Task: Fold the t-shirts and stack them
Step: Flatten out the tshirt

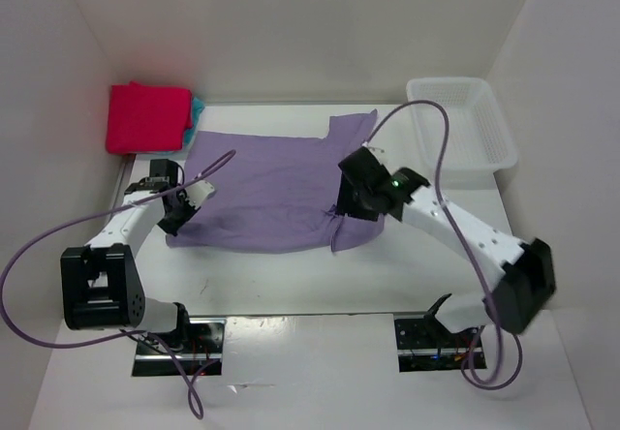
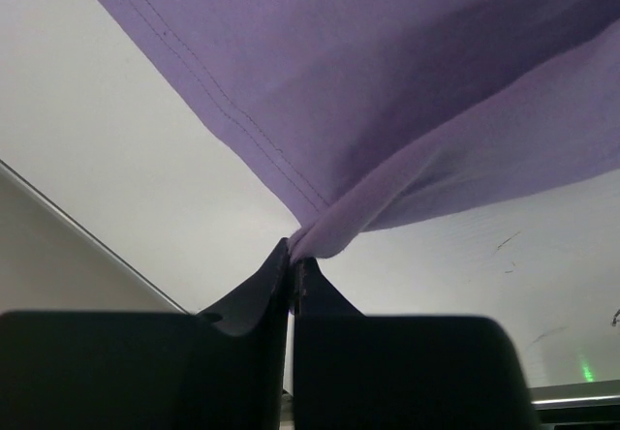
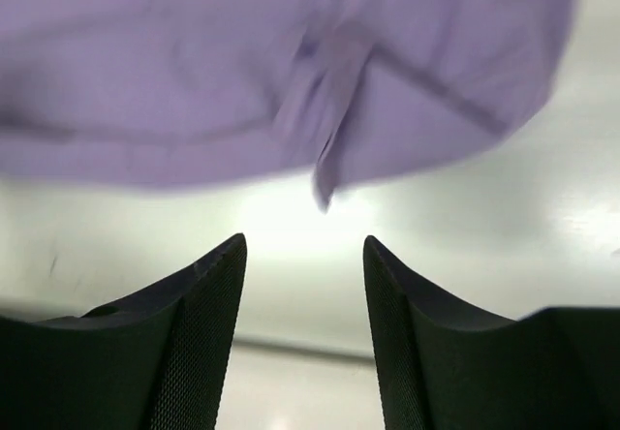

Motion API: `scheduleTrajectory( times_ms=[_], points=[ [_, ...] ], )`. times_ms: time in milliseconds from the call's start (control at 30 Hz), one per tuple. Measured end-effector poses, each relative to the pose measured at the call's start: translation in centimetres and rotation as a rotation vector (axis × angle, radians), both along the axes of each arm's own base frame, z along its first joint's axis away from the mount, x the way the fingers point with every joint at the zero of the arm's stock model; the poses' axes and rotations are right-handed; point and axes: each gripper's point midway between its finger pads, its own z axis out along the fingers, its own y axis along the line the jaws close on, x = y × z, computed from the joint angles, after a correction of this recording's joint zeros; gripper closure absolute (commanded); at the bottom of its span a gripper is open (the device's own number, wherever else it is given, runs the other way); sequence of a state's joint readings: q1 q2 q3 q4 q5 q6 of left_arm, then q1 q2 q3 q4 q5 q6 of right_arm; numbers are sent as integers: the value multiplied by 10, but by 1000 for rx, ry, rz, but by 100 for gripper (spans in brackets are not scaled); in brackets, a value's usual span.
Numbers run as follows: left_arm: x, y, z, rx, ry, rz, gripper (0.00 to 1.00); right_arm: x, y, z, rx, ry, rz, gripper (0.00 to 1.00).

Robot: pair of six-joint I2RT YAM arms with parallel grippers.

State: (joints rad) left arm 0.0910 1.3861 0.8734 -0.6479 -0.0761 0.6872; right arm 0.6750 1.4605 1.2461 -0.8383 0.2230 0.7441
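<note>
A pale lavender t-shirt [image 1: 271, 183] lies spread across the middle of the table. My left gripper [image 1: 177, 219] is at its near left corner. In the left wrist view this gripper [image 2: 294, 256] is shut on a pinch of the lavender cloth [image 2: 387, 91], which lifts away from the table. My right gripper [image 1: 347, 205] hovers over the shirt's right side. In the right wrist view it [image 3: 305, 246] is open with nothing between its fingers, and the shirt's sleeve edge [image 3: 325, 183] hangs just beyond them. A folded magenta-red t-shirt [image 1: 147, 117] sits at the back left on a turquoise one [image 1: 197, 110].
A white mesh basket [image 1: 463, 125] stands at the back right corner. White walls close in the table on the left, back and right. Purple cables loop from both arms over the shirt and the table's near part.
</note>
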Motion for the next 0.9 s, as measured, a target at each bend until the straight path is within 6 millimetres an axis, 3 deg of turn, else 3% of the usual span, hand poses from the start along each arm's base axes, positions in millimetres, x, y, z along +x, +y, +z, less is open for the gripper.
scheduleTrajectory(
  times_ms=[100,167,333,500,600,633,667,767,800,900],
  points=[
    [-1,-1,-3,-12,9,14,98,-45,14,8,101,-11,36,39],
    [-1,-2,-6,-18,19,16,98,-56,20,-9,97,32,36,39],
    [-3,-4,-12,-36,41,30,98,-54,32,-78,-23,168,18,38],
    [-3,-5,-12,-38,40,31,98,-52,34,-107,-73,211,21,40],
    [-3,-5,-12,-39,40,31,98,-48,34,-116,-95,212,21,54],
    [-3,-5,-12,-39,40,31,98,-47,34,-118,-100,211,21,61],
    [-3,-5,-12,-40,40,30,98,-46,35,-120,-103,212,21,74],
    [-3,-5,-12,-40,39,30,98,-44,34,-125,-117,209,18,95],
    [-3,-5,-12,-41,39,30,98,-44,33,-126,-123,207,16,100],
    [-3,-5,-12,-41,39,30,98,-42,32,-126,-128,202,9,100]
  ],
)
